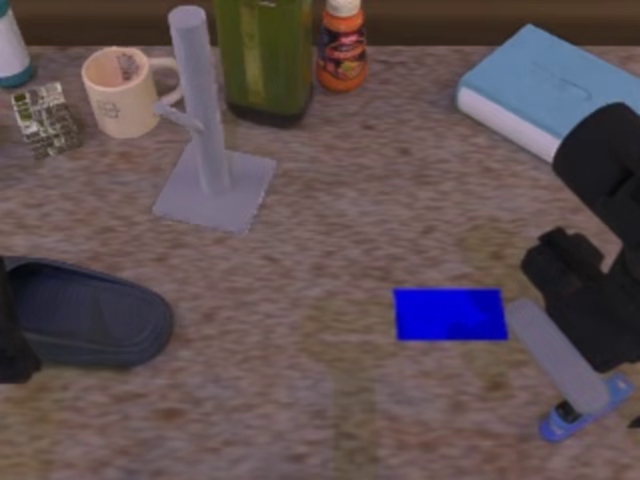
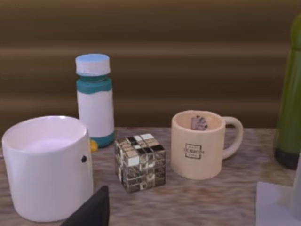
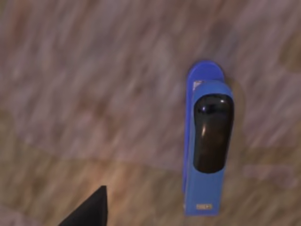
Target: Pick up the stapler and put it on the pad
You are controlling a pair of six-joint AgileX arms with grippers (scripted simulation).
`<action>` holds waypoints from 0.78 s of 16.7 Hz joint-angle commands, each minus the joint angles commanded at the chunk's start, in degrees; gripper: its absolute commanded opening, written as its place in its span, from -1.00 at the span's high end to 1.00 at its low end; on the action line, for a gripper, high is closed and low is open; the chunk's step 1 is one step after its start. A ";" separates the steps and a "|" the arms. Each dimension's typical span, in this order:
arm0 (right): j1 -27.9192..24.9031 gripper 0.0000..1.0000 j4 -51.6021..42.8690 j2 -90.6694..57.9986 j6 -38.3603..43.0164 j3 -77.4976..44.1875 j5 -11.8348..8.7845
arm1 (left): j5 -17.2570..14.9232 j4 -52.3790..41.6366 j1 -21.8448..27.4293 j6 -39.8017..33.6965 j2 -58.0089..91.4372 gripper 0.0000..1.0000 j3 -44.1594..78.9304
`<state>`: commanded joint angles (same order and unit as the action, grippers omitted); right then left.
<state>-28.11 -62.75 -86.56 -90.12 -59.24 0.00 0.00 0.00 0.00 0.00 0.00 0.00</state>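
The stapler (image 1: 585, 408) is seen at the lower right of the top view as a small elongated blue body, lying flat on the table (image 1: 330, 400) and partly covered by a grey bar of the right arm. In the right wrist view the stapler (image 3: 208, 146) is shown from above: a bright blue shell with a rounded nose, a glossy black oval patch along its top, and a tiny marking near its squared end. It is not held by anything.

The pad (image 1: 450, 314), a thin plain saturated blue rectangle, lies right of centre in the top view, near the stapler but apart from it.

The right gripper (image 1: 580, 395) is positioned over the stapler at the lower right edge of the top view; whether its claw is open or closed cannot be told. Only a dark tip is visible in the lower left of the right wrist view. The left arm (image 1: 15, 330) is parked at the left edge of the top view, and its claw state cannot be told either.

A cream mug (image 2: 200, 143) stands at the upper left of the top view; a small grey item is seen inside it. A white cup (image 2: 47, 167) is seen in the left wrist view; its contents cannot be made out.
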 joint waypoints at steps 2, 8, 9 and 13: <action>0.25 -1.00 0.30 0.11 0.05 0.29 0.00 | 0.00 0.00 0.00 0.00 0.00 -1.00 0.00; -0.04 -1.00 12.93 -5.19 0.17 7.48 0.00 | 0.00 0.00 0.00 0.00 0.00 -1.00 0.00; -0.07 -1.00 16.11 -6.48 0.24 9.21 0.00 | 0.00 0.00 0.00 0.00 0.00 -1.00 0.00; -0.20 -1.00 24.40 -10.19 0.35 14.12 0.00 | 0.00 0.00 0.00 0.00 0.00 -1.00 0.00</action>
<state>-28.31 -38.35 -96.74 -89.78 -45.12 0.01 0.00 0.00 0.00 0.00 0.00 0.00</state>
